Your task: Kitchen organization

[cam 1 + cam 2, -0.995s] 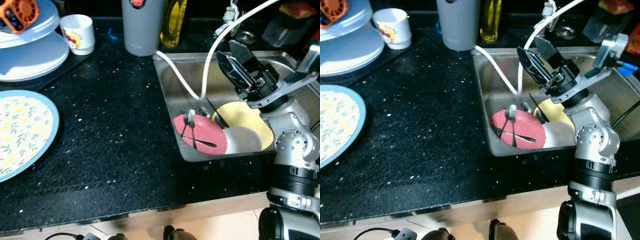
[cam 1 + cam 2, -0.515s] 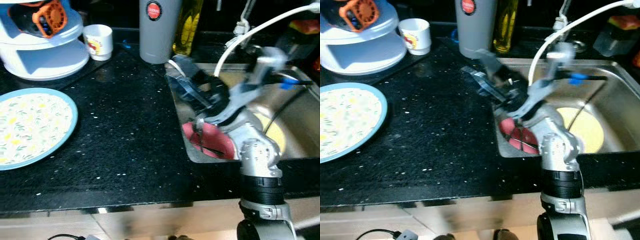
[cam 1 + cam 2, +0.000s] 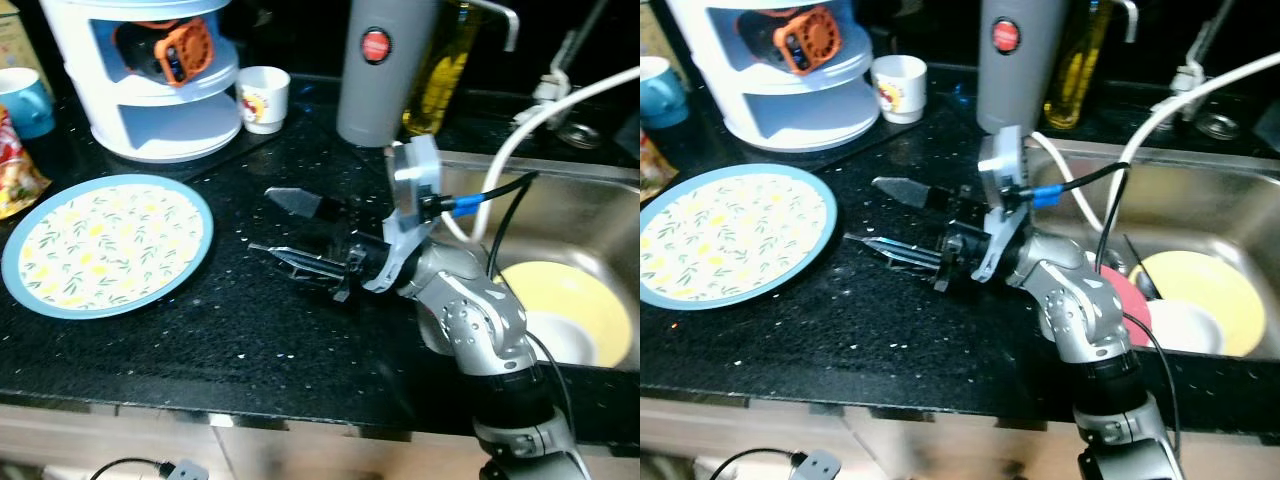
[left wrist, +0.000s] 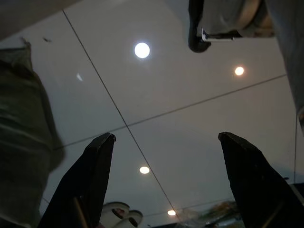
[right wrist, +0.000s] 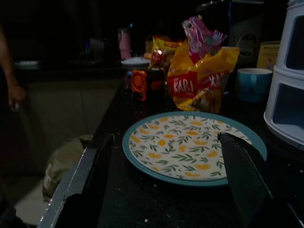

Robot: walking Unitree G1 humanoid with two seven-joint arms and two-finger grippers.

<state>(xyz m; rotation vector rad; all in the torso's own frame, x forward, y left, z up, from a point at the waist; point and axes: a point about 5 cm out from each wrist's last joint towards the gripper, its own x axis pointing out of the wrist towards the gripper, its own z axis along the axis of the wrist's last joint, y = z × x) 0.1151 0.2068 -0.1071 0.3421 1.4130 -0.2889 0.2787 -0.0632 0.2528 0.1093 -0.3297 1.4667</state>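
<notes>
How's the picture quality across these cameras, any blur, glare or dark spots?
Eye views: fairly sharp, bright, the black countertop speckled; the right gripper slightly soft. Right wrist view: dim, background nearly black, though the patterned plate and snack bag read clearly. Left wrist view: points at a glossy tiled floor with glaring reflections of round lights, the left gripper in silhouette.

yellow snack bag (image 5: 202,78): upright beyond plate, near blue mug (image 5: 253,83) | orange gadget (image 5: 144,84): beside bag | person's hand (image 5: 15,96): at far edge | ceiling lights (image 4: 142,50): lit
</notes>
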